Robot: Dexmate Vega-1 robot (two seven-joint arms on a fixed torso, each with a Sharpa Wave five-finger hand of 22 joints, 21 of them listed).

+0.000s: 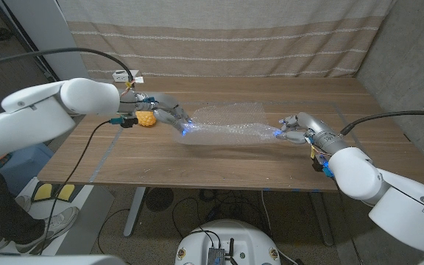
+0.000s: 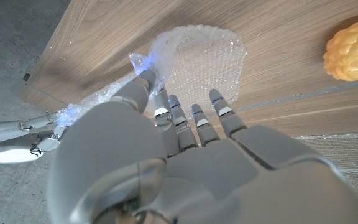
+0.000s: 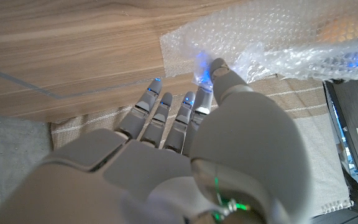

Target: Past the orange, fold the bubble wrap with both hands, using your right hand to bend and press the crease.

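Observation:
A clear sheet of bubble wrap (image 1: 230, 124) lies on the middle of the wooden table (image 1: 234, 165), its near edge lifted and stretched between my hands. My left hand (image 1: 169, 114) pinches the sheet's left corner between thumb and finger; the left wrist view shows that hand (image 2: 185, 143) with the bubble wrap (image 2: 204, 59) beyond its fingertips. My right hand (image 1: 294, 129) pinches the right end; the right wrist view shows this hand (image 3: 197, 143) with its thumb against the bubble wrap (image 3: 278, 37). A bumpy orange fruit (image 1: 146, 118) (image 2: 353, 53) sits just behind my left hand.
A striped curtain (image 1: 219, 37) hangs behind the table's far edge. Thin blue tape lines (image 1: 107, 147) mark the tabletop near both side edges. A cable (image 1: 87, 158) trails from my left wrist over the table's left edge. My right hand (image 2: 17, 134) also shows far off in the left wrist view.

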